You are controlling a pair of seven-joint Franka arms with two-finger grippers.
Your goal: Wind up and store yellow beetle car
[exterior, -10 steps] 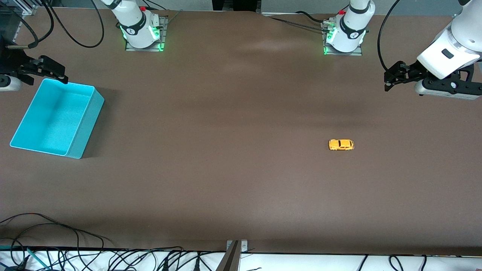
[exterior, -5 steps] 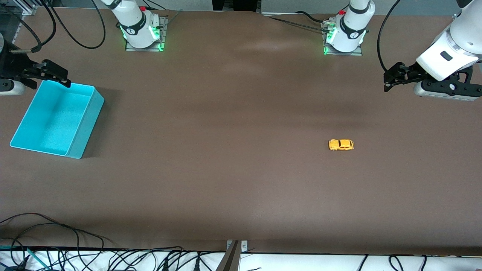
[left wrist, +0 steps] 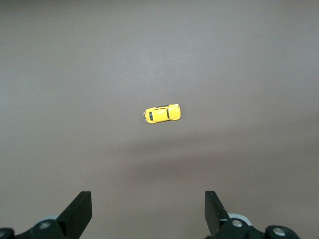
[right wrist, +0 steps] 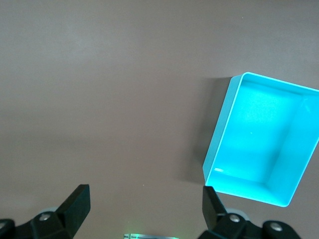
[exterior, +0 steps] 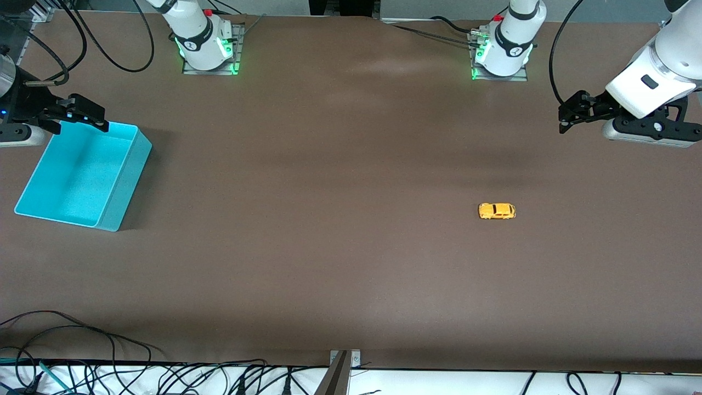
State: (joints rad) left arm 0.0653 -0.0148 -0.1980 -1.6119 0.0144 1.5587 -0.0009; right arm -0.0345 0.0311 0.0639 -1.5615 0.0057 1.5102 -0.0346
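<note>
The yellow beetle car sits on its wheels on the brown table, toward the left arm's end, and shows small in the left wrist view. High over the table's edge hangs my left gripper, open and empty, well apart from the car. A turquoise bin stands empty at the right arm's end. My right gripper hovers open over the bin's rim nearest the bases, nothing between its fingers.
Both arm bases stand along the table's edge by the robots. Loose cables trail along the table edge nearest the camera. A metal bracket sits at that edge's middle.
My right gripper has crept toward the bin's middle, over its rim. The left arm has stayed still. The car and bin have not moved.
</note>
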